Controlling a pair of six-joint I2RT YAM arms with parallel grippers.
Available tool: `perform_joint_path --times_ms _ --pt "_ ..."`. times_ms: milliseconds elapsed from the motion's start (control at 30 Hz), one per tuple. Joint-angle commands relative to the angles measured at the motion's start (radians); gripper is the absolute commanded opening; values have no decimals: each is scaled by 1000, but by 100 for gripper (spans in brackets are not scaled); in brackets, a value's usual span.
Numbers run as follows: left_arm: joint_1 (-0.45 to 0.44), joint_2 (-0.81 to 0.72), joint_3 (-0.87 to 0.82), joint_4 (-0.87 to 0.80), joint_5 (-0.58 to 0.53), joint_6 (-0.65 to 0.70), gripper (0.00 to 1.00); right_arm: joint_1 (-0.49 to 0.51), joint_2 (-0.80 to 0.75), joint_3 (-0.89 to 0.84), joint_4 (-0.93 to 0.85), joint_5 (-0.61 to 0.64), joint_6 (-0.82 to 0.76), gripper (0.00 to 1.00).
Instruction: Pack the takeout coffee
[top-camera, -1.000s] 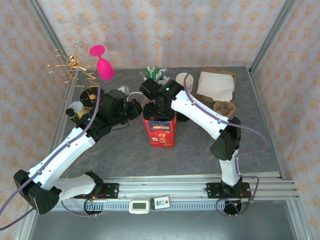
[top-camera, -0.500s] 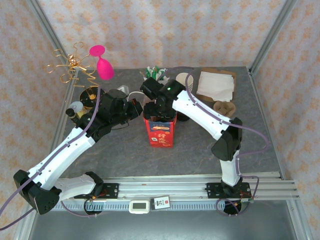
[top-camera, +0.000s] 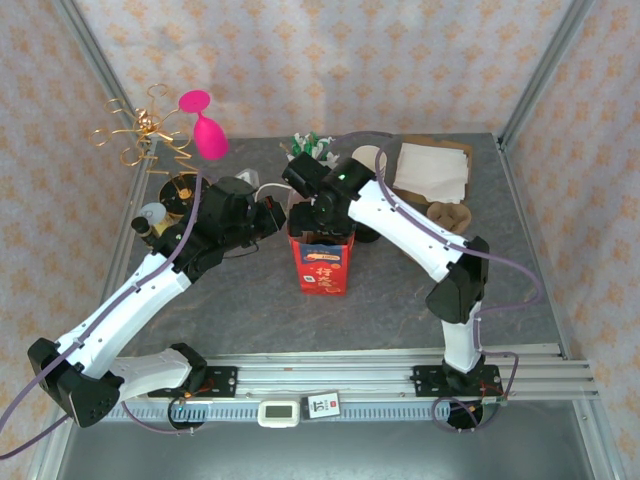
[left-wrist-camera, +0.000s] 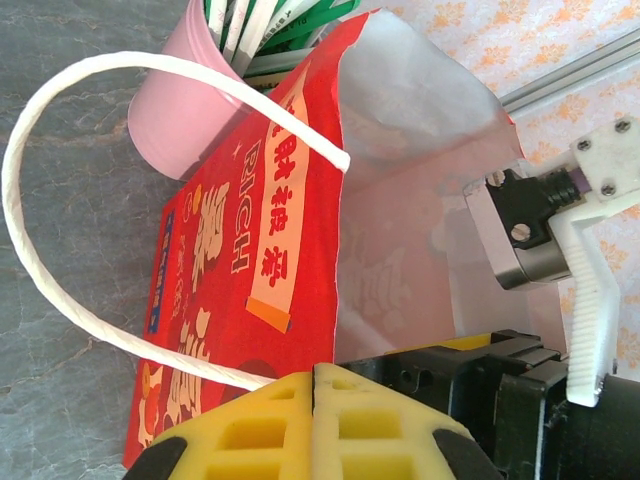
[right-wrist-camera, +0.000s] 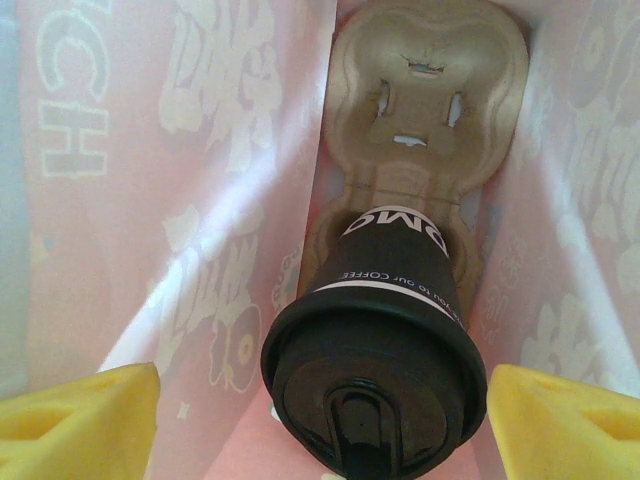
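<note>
status: nearly done imo | takeout coffee (right-wrist-camera: 375, 330) seated in the cardboard carrier (right-wrist-camera: 425, 90) at the bottom of the red bag (top-camera: 322, 265), mid-desk | right pincer (right-wrist-camera: 322, 420) wide, clear of the cup | left pincer (left-wrist-camera: 313, 420) pinched on bag rim | left: pull out, let go

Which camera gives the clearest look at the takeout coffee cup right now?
Right wrist: the coffee cup sits lidded in a brown carrier inside the red bag. From above, the right arm covers the bag's mouth; the left wrist camera faces the bag's outer side.
</note>
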Motion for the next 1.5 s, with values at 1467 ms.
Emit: perform_joint_path --times_ms 1467 --pt "-5 -4 46 -33 -35 23 0 -1 -139 77 -11 -13 17 78"
